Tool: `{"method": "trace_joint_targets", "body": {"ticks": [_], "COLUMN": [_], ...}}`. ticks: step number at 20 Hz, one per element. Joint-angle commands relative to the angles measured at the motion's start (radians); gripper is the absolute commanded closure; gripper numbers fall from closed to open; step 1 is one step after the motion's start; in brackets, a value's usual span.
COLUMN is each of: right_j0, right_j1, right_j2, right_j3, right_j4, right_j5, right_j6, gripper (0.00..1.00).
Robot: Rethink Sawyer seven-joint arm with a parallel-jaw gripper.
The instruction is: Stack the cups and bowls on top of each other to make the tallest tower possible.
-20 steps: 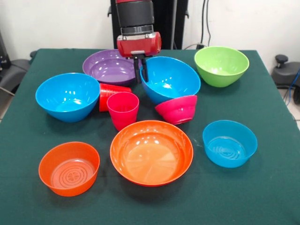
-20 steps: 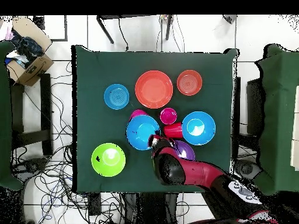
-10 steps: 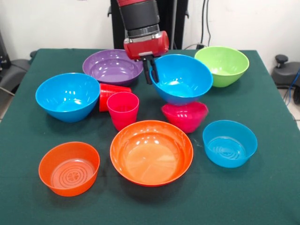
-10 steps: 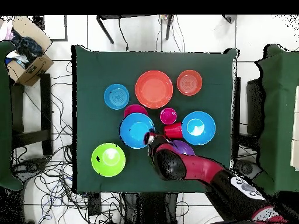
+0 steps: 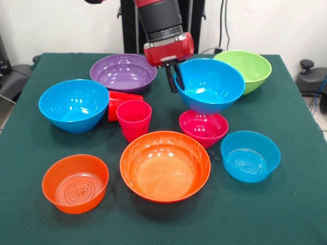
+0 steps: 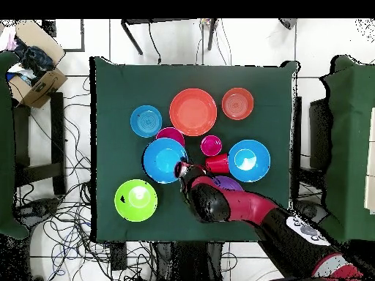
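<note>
Glossy plastic bowls (image 5: pixel 165 166), matt green cloth table (image 5: pixel 286 214)

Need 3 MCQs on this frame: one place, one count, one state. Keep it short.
1. The small magenta bowl sits:
A) on the table, under the lifted blue bowl
B) inside the purple bowl
C) on the lime bowl

2. How many blue bowls in all?
A) one
B) three
C) five

3. The red-orange cup is:
A) upright
B) on its side
C) held in the jaws

Key: 1 A, it rests below the blue bowl that the gripper holds by its rim. 2 B, two large, one small light blue. 3 B, it lies behind the upright pink cup.
</note>
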Motion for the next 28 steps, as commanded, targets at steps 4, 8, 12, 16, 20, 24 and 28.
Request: {"method": "trace_joint_targets", "body": {"ticks": [4,8,12,16,20,24,28], "right_j0": [0.061,0.110,0.141,0.138,0.137,0.153,0.182], "right_j1": [0.006,0.009,0.011,0.019,0.020,0.017,-0.008], "right_j2": [0.002,-0.060,-0.102,-0.104,-0.101,-0.126,-0.163], "right_j3": [-0.027,-0.064,-0.077,-0.088,-0.092,-0.101,-0.113], "right_j4": [0.002,0.020,0.034,0.021,0.016,0.022,0.054], "right_j5": [-0.091,-0.155,-0.181,-0.195,-0.224,-0.251,-0.191], "right_j6": [0.164,0.168,0.160,0.150,0.153,0.149,0.132], "gripper": [1.00,1.00,1.00,1.00,1.00,1.00,1.00]}}
